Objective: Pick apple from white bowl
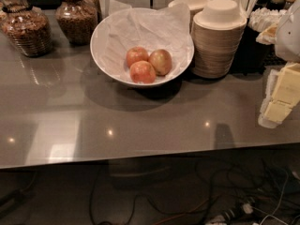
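The white bowl (95, 46) stands at the back middle of the grey counter, lined with crumpled white paper. Three apples lie in its front part. The apple (161, 62) is the paler yellow-green one with a reddish-brown blush, on the right. Two brighter orange-red apples (136, 56) (142, 72) lie to its left and touch it. My gripper (280, 102) is at the right edge of the view, pale yellow and white, above the counter. It is well to the right of the bowl and holds nothing that I can see.
Two stacks of beige paper bowls (217, 41) stand right beside the white bowl, between it and my gripper. Glass jars of dry food (28, 29) (76, 15) stand at the back left. Cutlery and napkins (262, 15) are at the back right. Cables lie on the floor below the counter's front edge (140, 159).
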### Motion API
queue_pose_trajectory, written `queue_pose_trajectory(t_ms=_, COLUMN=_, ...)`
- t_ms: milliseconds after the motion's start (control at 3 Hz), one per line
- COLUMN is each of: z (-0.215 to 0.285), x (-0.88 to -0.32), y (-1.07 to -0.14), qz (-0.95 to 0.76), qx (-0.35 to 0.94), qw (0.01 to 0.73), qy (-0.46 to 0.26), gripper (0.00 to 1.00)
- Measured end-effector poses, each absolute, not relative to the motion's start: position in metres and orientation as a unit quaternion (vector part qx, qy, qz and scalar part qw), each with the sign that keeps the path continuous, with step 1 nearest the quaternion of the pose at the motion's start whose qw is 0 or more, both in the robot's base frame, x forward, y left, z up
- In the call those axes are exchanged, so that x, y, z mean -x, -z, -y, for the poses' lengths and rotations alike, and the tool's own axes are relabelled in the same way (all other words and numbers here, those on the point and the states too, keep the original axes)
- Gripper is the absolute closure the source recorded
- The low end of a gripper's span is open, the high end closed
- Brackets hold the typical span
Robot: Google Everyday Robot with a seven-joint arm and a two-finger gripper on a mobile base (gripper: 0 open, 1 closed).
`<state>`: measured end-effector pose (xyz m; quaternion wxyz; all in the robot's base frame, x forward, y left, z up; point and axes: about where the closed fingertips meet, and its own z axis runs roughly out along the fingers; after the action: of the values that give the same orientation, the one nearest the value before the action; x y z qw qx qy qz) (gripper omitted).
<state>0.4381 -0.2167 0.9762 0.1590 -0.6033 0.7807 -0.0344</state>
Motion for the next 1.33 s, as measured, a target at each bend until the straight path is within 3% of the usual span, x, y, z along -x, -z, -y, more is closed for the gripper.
queue_pose_trajectory(t_ms=667, z=0.207, x=-0.447, y=-0.977, qz=-0.768, qx=0.611, qw=0.188, qy=0.028, gripper=0.00)
queue_pose_trajectory(t_ms=1333, z=0.138, x=-0.491, y=-0.985, qz=-0.702, qx=0.660, qw=0.268, qy=-0.016, gripper=0.00)
